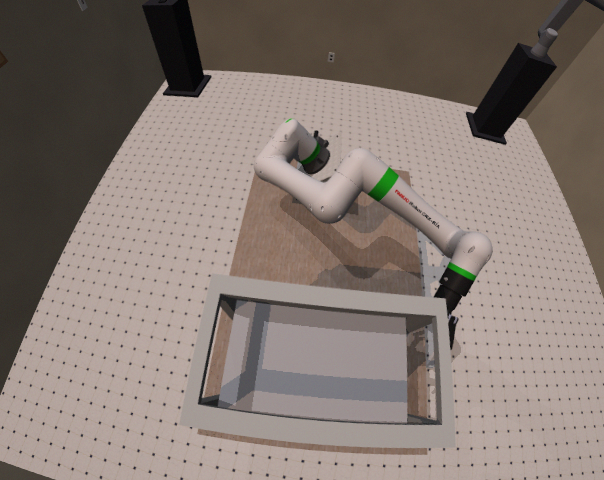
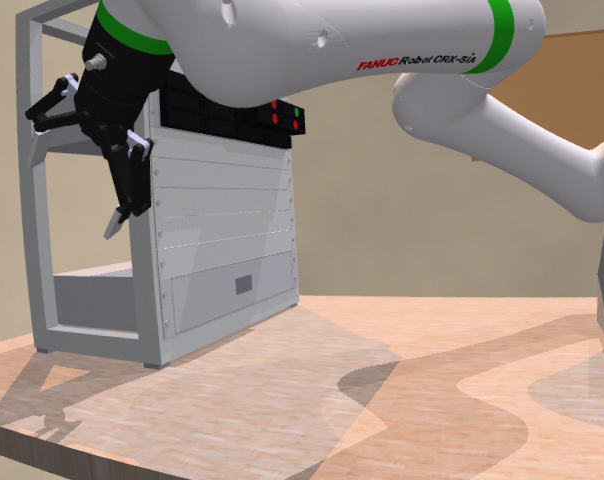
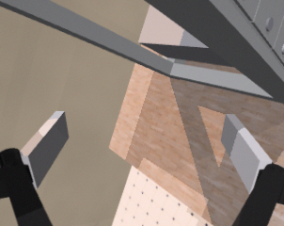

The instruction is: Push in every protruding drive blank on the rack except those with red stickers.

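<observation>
The grey open-frame rack (image 2: 157, 217) stands on the wooden table, also seen from above in the top view (image 1: 323, 361). Near the top of its front, black drive blanks (image 2: 230, 116) stick out a little; I see three red dots and one green dot (image 2: 296, 111) on their right ends. The arm partly hides them. My gripper (image 2: 72, 180) is open and empty, hanging beside the rack's side, at its front corner post, fingers pointing down. In the wrist view the two finger pads stand wide apart over the table edge, with rack rails (image 3: 213, 77) above.
Grey blank panels (image 2: 224, 206) cover the rack's front below the drives. The arm's base stands at the table's far end (image 1: 318, 155). Two black posts (image 1: 175, 46) (image 1: 509, 93) stand on the perforated floor. The table edge lies close beside the rack.
</observation>
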Tool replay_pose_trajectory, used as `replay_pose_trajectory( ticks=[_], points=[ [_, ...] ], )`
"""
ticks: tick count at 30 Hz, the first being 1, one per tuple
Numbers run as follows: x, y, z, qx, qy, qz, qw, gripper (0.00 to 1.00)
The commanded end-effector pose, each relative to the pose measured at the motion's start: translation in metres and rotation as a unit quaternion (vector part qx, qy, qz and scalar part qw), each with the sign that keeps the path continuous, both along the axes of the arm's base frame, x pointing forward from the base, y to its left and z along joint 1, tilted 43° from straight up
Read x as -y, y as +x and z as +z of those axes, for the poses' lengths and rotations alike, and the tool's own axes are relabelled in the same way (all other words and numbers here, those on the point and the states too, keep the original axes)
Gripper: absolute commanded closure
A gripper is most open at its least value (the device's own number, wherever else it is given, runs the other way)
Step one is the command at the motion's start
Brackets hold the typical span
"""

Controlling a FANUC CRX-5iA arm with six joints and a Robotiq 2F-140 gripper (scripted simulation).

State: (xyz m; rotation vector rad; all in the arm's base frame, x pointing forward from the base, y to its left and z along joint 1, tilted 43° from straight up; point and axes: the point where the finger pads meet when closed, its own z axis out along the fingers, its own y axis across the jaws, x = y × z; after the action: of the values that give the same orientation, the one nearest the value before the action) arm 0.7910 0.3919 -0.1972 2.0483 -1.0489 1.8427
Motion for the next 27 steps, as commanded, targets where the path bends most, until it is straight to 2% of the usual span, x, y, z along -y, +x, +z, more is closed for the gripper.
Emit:
replay_pose_trajectory(
  ticks=[1, 7, 20, 22, 24, 27],
  points=[
    [0.0, -0.011, 0.0, 0.0, 0.001, 0.001, 1.0, 0.0],
    [0.002, -0.032, 0.001, 0.0, 0.0, 0.001, 1.0, 0.0],
    [0.012, -0.144, 0.003, 0.001, -0.001, 0.001, 1.0, 0.0],
    [0.012, -0.144, 0.003, 0.001, -0.001, 0.001, 1.0, 0.0],
    [0.014, -0.173, 0.003, 0.001, -0.001, 0.001, 1.0, 0.0],
    [0.016, -0.198, 0.003, 0.001, -0.001, 0.001, 1.0, 0.0]
  ],
)
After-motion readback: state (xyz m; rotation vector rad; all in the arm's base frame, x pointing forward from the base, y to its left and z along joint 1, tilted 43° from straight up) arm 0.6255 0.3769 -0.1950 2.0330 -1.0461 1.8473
